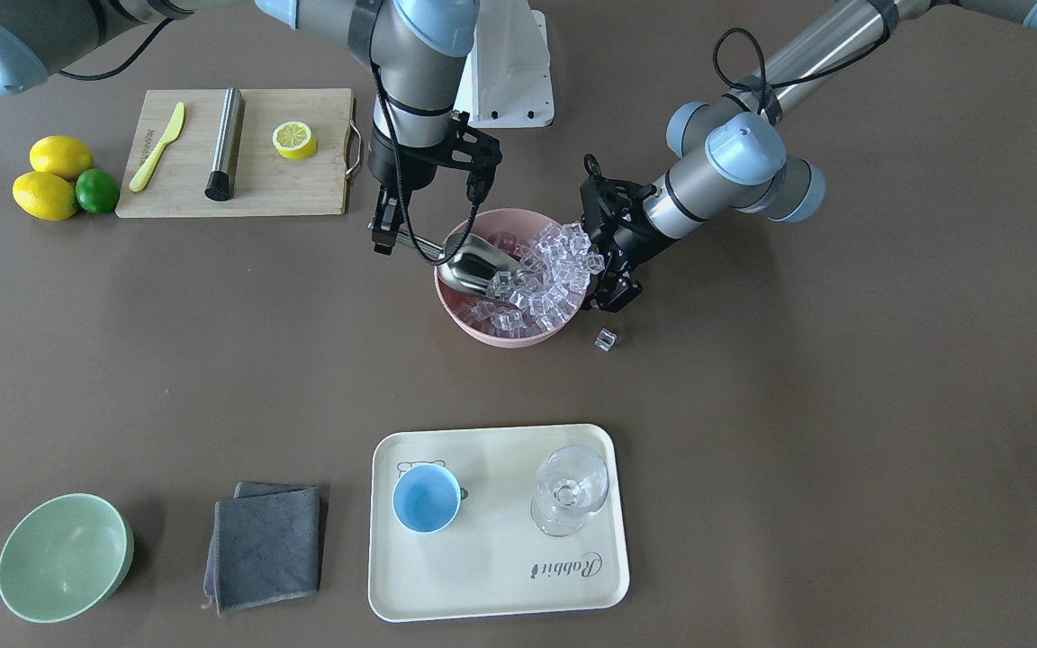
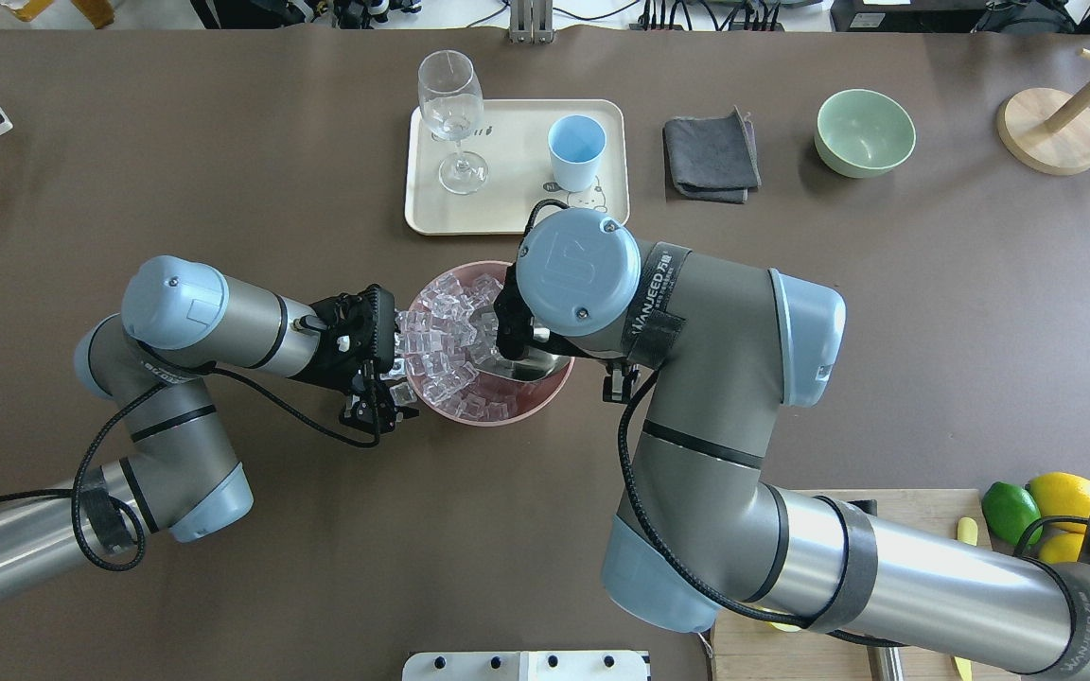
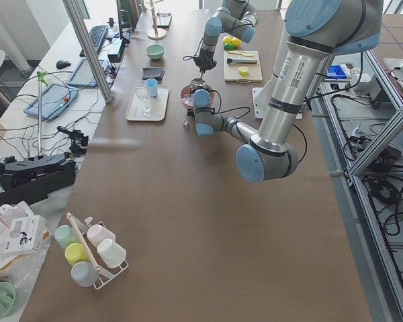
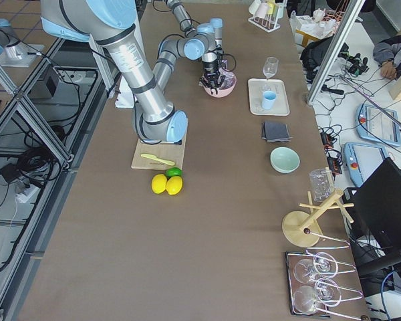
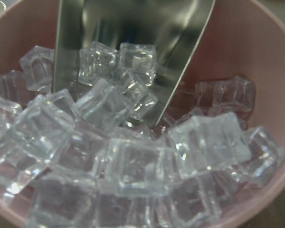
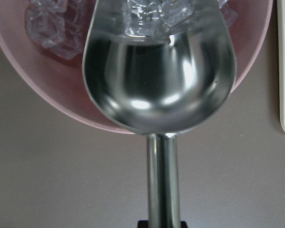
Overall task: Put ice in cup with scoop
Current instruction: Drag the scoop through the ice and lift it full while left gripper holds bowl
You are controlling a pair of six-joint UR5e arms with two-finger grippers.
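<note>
My right claw (image 1: pixel 385 236) is clamped on the short round handle of the polished steel scoop (image 1: pixel 473 265). The scoop's deep, mirror-bright trough lies in the pink bowl (image 1: pixel 500 338). Its mouth is pushed against the ice (image 1: pixel 547 270), and a few cubes sit just inside the lip. The ice is clear, glassy, dimple-faced cubes, heaped highest on the side toward my left claw (image 1: pixel 613 292). That claw sits just outside the bowl's rim. Its fingers read dark on dark, so I cannot tell how wide they stand or whether they touch the bowl.

One loose cube (image 1: pixel 606 339) lies on the bench (image 1: pixel 798 432), a matte brown sheet, near the bowl. The light-blue cup (image 1: pixel 426 498) stands upright on a cream, round-cornered tray (image 1: pixel 500 576) beside a clear stemmed glass (image 1: pixel 570 490), well apart from the bowl.

The side views show aluminium framing (image 3: pixel 87 47) and cables (image 4: pixel 27 160) around the bench. From overhead, the right arm's wrist joint (image 2: pixel 578 270) covers mainly the handle end of the scoop.
</note>
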